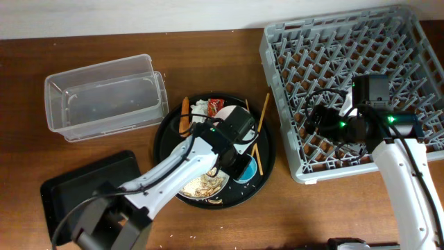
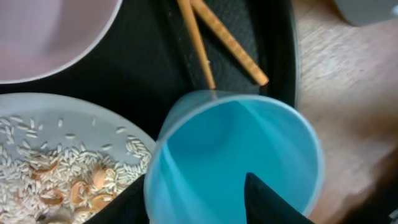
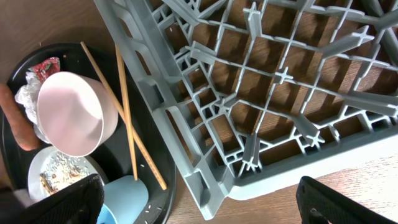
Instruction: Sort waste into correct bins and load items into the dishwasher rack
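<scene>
The light-blue cup (image 2: 236, 155) stands upright on the round black tray (image 1: 267, 163), next to the grey-green plate (image 2: 62, 162) of rice and scraps. My left gripper (image 2: 196, 199) is open, with one finger outside the cup's rim and one inside. The chopsticks (image 2: 211, 37) and white bowl (image 2: 43, 31) lie just beyond it. My right gripper (image 3: 205, 211) is open and empty, over the near-left corner of the dishwasher rack (image 3: 280, 81). The right wrist view also shows the carrot (image 3: 15, 124), napkin (image 3: 28, 93) and red wrapper (image 3: 43, 65) on the tray.
The clear tub (image 1: 104, 94) stands at the back left. The black rectangular tray (image 1: 76, 187) is at the front left, partly under my left arm. The rack (image 1: 354, 83) fills the right side.
</scene>
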Robot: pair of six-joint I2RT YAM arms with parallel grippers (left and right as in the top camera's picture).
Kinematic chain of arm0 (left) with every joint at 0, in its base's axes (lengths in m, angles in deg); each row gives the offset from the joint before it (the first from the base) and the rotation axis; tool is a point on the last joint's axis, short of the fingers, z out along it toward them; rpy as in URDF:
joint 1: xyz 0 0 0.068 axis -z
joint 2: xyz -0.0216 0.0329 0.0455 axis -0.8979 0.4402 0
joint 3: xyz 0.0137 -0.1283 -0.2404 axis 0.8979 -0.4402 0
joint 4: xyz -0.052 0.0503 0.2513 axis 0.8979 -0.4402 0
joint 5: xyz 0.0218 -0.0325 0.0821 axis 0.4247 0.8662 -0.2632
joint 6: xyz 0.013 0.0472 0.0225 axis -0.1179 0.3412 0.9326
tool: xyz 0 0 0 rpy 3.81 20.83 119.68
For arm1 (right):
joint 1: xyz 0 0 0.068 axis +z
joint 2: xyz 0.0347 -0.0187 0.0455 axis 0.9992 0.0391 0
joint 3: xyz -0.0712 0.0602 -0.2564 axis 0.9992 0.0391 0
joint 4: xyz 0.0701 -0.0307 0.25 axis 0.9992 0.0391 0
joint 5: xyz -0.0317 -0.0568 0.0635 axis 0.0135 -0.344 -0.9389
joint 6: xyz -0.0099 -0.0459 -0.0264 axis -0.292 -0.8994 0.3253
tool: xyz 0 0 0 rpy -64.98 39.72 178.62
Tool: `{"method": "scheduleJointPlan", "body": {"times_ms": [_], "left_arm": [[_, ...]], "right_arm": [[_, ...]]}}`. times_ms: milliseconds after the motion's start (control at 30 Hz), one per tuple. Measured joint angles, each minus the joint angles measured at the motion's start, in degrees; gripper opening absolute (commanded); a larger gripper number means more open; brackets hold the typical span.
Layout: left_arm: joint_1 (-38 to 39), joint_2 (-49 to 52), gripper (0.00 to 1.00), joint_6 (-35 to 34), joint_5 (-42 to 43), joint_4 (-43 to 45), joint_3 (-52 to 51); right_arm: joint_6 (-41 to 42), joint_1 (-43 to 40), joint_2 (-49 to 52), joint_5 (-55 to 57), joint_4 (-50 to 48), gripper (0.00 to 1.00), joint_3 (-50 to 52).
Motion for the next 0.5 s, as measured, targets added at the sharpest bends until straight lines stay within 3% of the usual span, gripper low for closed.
{"method": "scheduleJointPlan", "body": {"times_ms": [67,100,200,300,367,433,500], "left_arm": [[-0.02,2.01,0.03,0.07,-0.55,0.11,0.02],[-0.02,2.93,0.0,0.04,-0.79,0.09,0.02],[-0.02,3.32,0.0,-0.2,-1.01,-5.31,2.43],[-0.81,2.51,0.0,-0.7,-0.83,-16.7,15.43],[-3.76,-0.46,0.0,-0.66,1.27,-17.51,22.05],[-9.81,-4.96,0.0,0.48,8.41,-15.3,25.59],[-18.88,-8.24,0.0,2.99,23.45,-13.57,26.71]], "right_arm": [[-0.15,0.0,0.0,-0.04,0.52,0.98,0.0],[-0.17,0.0,0.0,-0.17,0.74,0.98,0.0],[-0.2,0.0,0.0,-0.22,1.38,0.98,0.0],[-0.42,0.0,0.0,-0.35,2.49,0.99,-0.07],[-3.26,0.0,0.0,-2.69,2.25,0.96,-0.07],[-10.27,-0.02,0.0,-10.27,0.87,0.92,-0.07],[-21.35,-0.07,-0.04,-27.47,-1.01,0.92,-0.07]]}}
